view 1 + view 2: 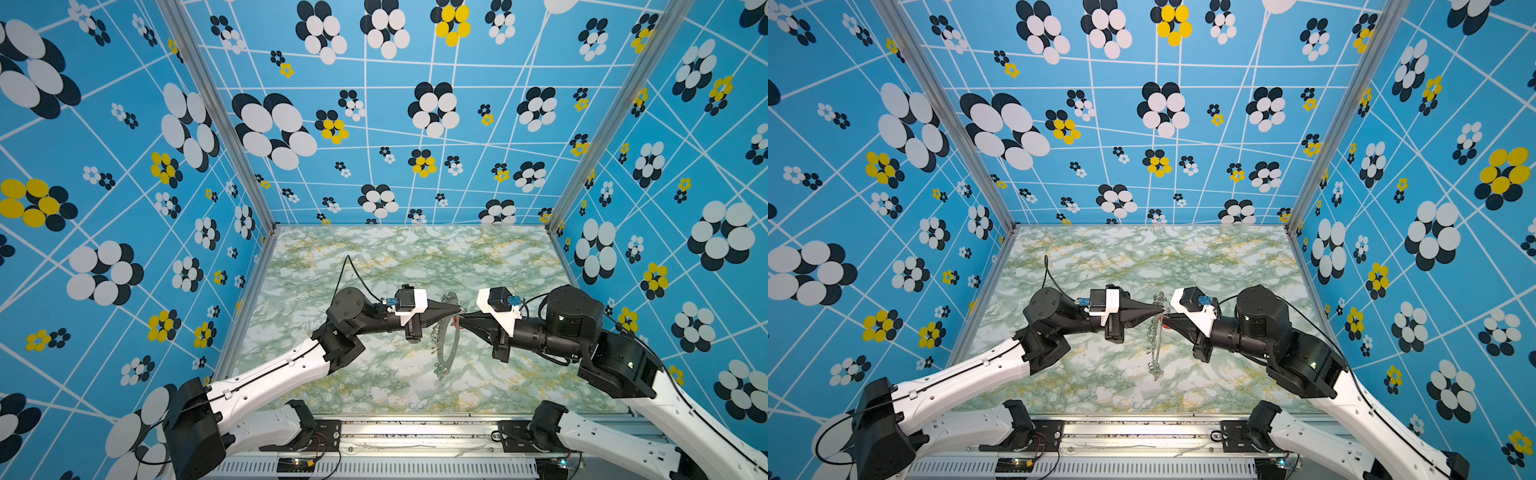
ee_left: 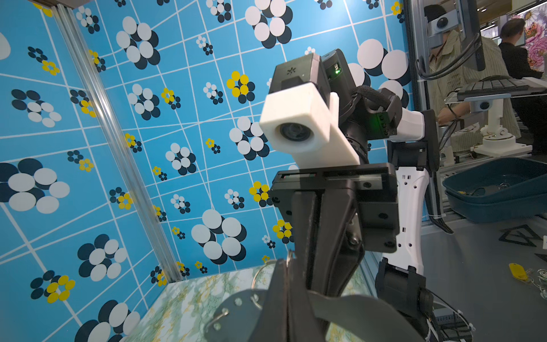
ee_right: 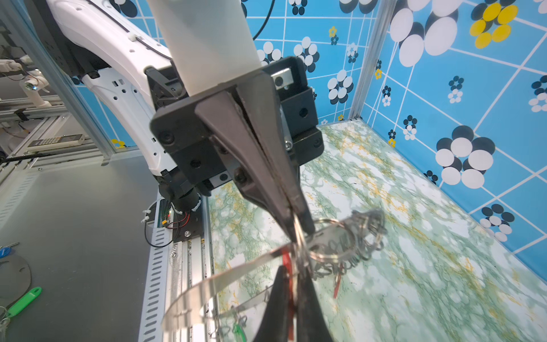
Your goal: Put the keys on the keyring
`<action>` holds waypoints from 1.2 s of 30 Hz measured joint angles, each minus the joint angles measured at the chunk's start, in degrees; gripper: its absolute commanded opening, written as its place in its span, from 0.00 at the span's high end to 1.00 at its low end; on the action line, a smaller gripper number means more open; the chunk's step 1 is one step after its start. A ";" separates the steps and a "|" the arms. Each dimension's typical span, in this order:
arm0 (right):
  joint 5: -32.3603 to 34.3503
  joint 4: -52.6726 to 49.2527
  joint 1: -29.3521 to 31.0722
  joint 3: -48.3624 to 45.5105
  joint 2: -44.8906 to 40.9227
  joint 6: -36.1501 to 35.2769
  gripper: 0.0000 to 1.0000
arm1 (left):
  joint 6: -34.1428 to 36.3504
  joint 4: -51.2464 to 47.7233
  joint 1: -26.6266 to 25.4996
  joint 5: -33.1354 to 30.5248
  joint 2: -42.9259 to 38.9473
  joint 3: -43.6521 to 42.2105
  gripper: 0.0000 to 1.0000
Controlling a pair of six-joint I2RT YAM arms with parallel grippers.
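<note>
The keyring (image 1: 451,349) (image 1: 1156,345), a grey crescent plate edged with small silver rings, hangs above the marble table between the two arms. My left gripper (image 1: 457,309) (image 2: 285,262) is shut on one of its silver rings (image 2: 288,256); the right wrist view shows that gripper (image 3: 299,229) head-on. My right gripper (image 1: 460,321) (image 3: 292,269) is shut on a red key tag (image 3: 285,259) (image 1: 1166,325), tip to tip with the left one at that ring. A green tag (image 3: 238,328) and another red tag (image 3: 337,284) hang from the plate (image 3: 222,275).
The marble table (image 1: 374,386) lies inside blue patterned walls. Outside the cell, a green tag (image 3: 25,300) and a blue tag (image 3: 6,251) lie on a grey surface. A yellow tag (image 2: 516,271) and stacked teal bins (image 2: 497,189) are out there too.
</note>
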 measured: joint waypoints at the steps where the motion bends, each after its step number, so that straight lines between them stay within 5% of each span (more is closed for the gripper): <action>1: -0.26 0.44 0.00 -0.13 0.20 0.35 1.00 | -0.48 1.03 0.00 0.00 0.31 -0.26 1.00; 14: -0.66 5.73 0.74 -0.33 1.11 2.01 1.00 | -6.03 12.59 0.70 0.04 2.97 -1.53 1.00; 18: 0.44 4.90 1.46 -0.66 -0.04 1.90 0.76 | -6.60 13.22 0.70 0.35 2.97 -1.86 1.00; 36: 7.26 2.75 2.38 -0.85 -2.95 -2.56 0.58 | -7.48 13.18 1.07 0.52 3.02 -1.90 1.00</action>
